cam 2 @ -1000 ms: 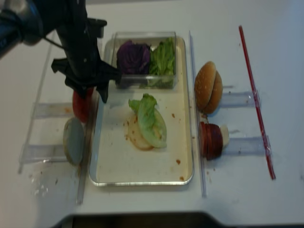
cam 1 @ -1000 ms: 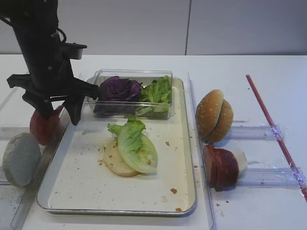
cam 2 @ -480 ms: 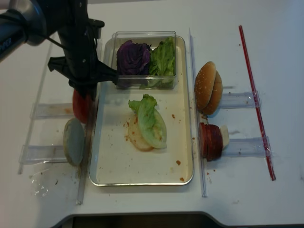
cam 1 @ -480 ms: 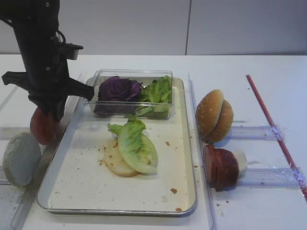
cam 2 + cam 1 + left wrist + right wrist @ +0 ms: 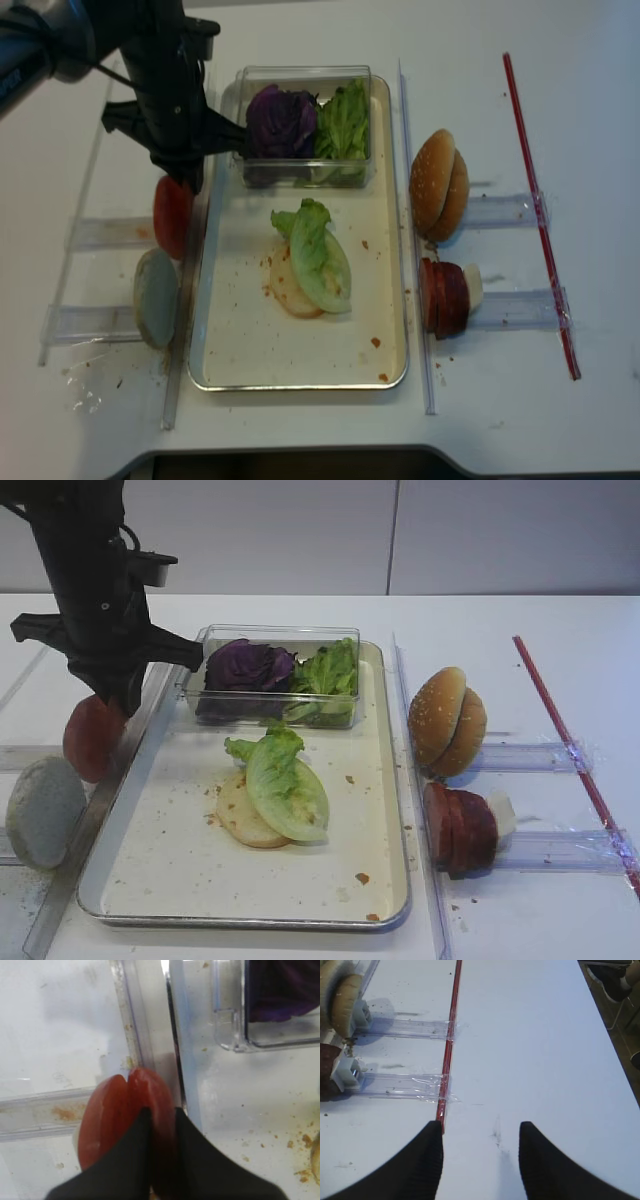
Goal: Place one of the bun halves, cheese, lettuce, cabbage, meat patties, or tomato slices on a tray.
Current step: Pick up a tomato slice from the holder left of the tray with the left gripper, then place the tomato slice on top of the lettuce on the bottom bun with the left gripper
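Two tomato slices stand on edge in a clear rack left of the tray. My left gripper comes down from above and is shut on the slice nearer the tray; the exterior view shows the tomato slices below the left gripper. On the tray lies a pale bun half with a lettuce leaf over it. A clear box holds cabbage and more lettuce. My right gripper hangs open over bare table.
Pale cheese leans in the rack at the near left. Right of the tray stand sesame bun halves and meat patties in clear holders. A red strip runs along the far right.
The left gripper's jaws, wide open a second ago around the tomato slices, have closed on one slice. Nothing else has moved.
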Tool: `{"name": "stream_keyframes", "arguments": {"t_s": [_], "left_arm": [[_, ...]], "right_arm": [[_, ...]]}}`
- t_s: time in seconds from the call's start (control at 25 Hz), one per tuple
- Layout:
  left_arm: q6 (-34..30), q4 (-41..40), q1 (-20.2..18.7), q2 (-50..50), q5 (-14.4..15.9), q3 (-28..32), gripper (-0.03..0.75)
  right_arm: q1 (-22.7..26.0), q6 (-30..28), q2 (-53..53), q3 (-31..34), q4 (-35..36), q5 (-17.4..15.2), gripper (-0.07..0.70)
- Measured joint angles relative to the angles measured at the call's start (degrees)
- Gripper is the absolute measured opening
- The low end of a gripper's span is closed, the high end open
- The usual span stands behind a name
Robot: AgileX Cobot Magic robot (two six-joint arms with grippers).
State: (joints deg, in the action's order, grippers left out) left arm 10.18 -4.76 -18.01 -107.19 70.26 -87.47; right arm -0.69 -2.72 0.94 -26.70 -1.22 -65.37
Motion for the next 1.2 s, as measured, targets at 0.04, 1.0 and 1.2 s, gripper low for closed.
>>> {"name": "stream_keyframes", "arguments": {"t_s": [0.04,1.0,1.2], "left_arm": [[0.0,0.0,0.0,0.0,0.0,0.0,0.055],[-0.7,11.3,0.0,13.0,0.2,3.8,0.055],[-5.6,20.5,0.0,15.0,0.2,7.3,0.055]], "right_arm": [[0.0,0.0,0.0,0.0,0.0,0.0,0.374],[0.0,0.0,0.0,0.0,0.0,0.0,0.374],[0.0,0.0,0.0,0.0,0.0,0.0,0.374]]}}
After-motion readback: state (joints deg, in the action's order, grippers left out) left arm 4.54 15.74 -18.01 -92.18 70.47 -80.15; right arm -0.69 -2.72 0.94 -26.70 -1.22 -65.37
